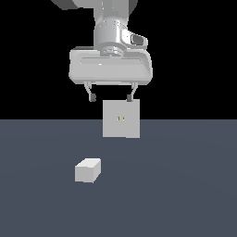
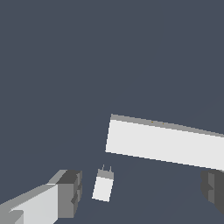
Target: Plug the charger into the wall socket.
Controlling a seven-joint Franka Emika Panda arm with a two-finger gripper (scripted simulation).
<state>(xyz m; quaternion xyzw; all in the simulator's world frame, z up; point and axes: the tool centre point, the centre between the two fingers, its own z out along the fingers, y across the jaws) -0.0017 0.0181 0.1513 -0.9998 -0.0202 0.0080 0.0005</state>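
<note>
The charger (image 1: pixel 87 170) is a small light grey-white block lying on the dark floor, toward the exterior view's left and in front of the wall socket. In the wrist view the charger (image 2: pixel 103 185) shows two thin prongs at one end. The wall socket (image 1: pixel 121 119) is a flat upright square plate with two tiny gold slots at its centre; the wrist view shows it (image 2: pixel 164 142) from above as a long pale slab. My gripper (image 1: pixel 111 98) hangs high above the floor, open and empty, fingers wide apart. One finger (image 2: pixel 70 194) shows beside the charger.
The dark grey-blue floor (image 1: pixel 185 185) spreads all around the two objects. Behind it the background is black. Nothing else shows.
</note>
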